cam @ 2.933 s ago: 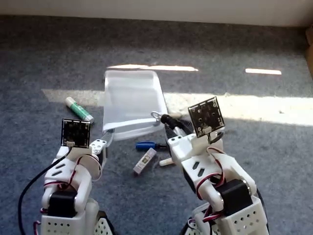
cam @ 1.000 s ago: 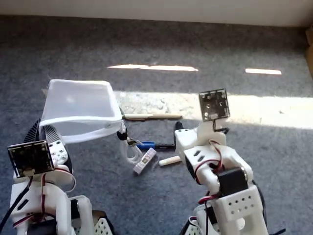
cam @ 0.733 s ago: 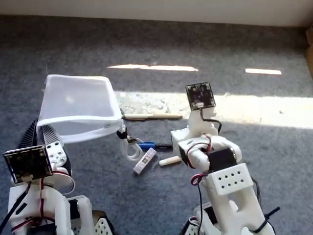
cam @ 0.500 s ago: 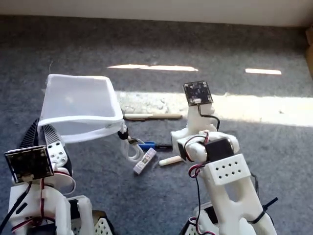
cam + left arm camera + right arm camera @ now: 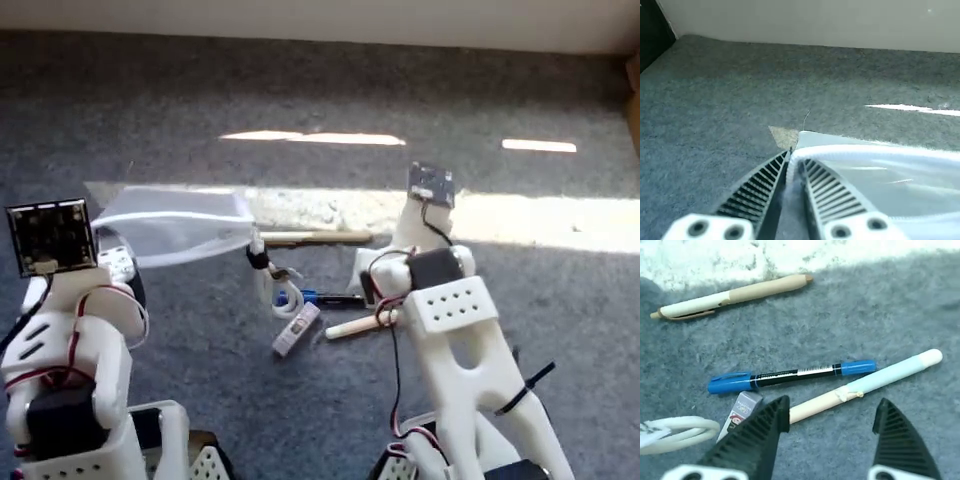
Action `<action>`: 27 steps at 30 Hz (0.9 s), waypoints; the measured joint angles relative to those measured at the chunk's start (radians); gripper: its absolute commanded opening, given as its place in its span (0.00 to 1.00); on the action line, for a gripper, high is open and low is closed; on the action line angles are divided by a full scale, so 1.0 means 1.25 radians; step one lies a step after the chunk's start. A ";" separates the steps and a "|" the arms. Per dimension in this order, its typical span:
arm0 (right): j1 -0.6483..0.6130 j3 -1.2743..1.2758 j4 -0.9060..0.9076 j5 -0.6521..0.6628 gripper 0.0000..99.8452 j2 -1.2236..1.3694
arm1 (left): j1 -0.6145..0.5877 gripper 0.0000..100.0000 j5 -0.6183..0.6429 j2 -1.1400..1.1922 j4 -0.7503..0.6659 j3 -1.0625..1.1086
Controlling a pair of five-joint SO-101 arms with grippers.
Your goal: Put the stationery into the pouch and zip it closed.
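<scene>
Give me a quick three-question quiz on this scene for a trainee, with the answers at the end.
1. True or false: the left gripper is shut on the edge of the pouch.
2. The right gripper is: A, open above the pale blue pen; B, shut on a pen; C, inside the pouch.
3. Fill in: the black-barrelled marker has ends coloured ____.
Key: 1 true; 2 A; 3 blue.

Floor: grey-blue short-pile carpet. Wall: pale, plain, meeting the carpet at the far edge. Light: one broad band of sunlight across the carpet, two thin streaks beyond it.
</scene>
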 measured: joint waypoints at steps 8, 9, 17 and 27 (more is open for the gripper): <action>0.045 -0.059 0.087 -0.072 0.26 0.137 | 0.064 0.01 0.054 0.146 0.000 -0.072; 0.048 -0.059 0.087 -0.085 0.26 0.155 | 0.064 0.01 0.061 0.158 0.000 -0.072; 0.052 -0.060 0.090 -0.162 0.26 0.222 | 0.061 0.01 0.072 0.174 0.000 -0.049; 0.155 -0.061 -0.022 -0.167 0.26 0.270 | 0.064 0.01 0.072 0.163 -0.001 -0.032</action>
